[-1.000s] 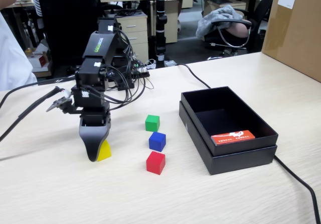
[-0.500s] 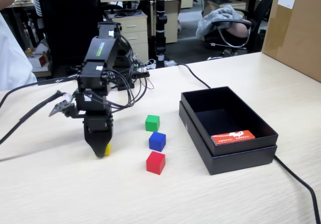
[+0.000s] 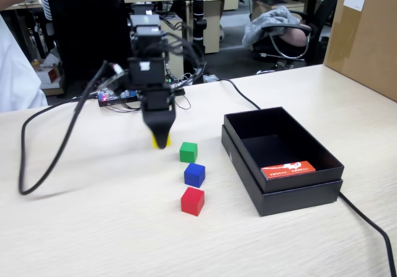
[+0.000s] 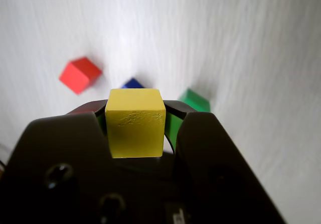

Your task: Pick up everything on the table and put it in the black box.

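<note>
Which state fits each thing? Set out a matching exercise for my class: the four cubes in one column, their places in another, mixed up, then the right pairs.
Things:
1. yellow cube
2. green cube
3. blue cube
4. red cube

Places, fixed view:
A. on the table, nearest the camera
B. held in the hand, off the table
C. on the table, middle of the row
D. on the table, farthest of the row

Pairs: 1-B, 2-D, 3-C, 4-A

Yellow cube (image 4: 135, 121), green cube (image 3: 188, 151), blue cube (image 3: 194, 174), red cube (image 3: 192, 200), matte black box (image 3: 282, 197), seemingly red-orange card (image 3: 288, 169).
</note>
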`<state>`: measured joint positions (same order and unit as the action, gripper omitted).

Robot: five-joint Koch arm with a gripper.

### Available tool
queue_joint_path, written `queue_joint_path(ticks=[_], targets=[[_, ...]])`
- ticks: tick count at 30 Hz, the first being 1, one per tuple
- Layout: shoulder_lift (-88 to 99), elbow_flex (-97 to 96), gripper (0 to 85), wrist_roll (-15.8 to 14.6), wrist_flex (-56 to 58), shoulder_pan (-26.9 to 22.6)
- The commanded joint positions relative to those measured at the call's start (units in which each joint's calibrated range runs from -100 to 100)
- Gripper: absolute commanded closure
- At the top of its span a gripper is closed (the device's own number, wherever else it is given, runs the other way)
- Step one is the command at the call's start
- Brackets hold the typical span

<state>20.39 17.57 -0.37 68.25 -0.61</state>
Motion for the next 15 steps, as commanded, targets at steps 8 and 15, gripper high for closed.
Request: queue_joint_path(ticks=[8, 15], targets=[[-2.8, 19.1, 84.6, -4.6, 1.2, -12.7], [-26.6, 32.7, 84.6, -6.2, 1.2, -16.1]])
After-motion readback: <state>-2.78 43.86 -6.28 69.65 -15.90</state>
